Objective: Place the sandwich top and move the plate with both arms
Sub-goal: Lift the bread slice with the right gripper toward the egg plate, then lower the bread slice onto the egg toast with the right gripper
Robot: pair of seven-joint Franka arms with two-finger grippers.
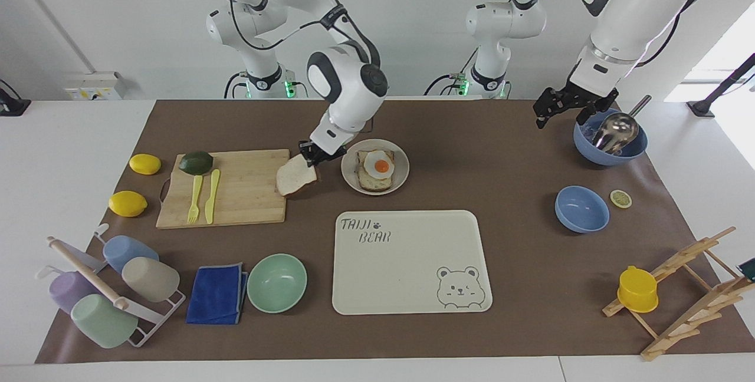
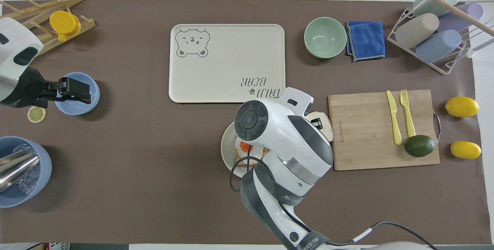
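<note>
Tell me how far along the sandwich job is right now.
Picked up: the right gripper holds the sandwich top tilted in the air over the cutting board's edge. Left: setting it on the egg toast and moving the plate with both arms. The left gripper waits near the blue bowl.
</note>
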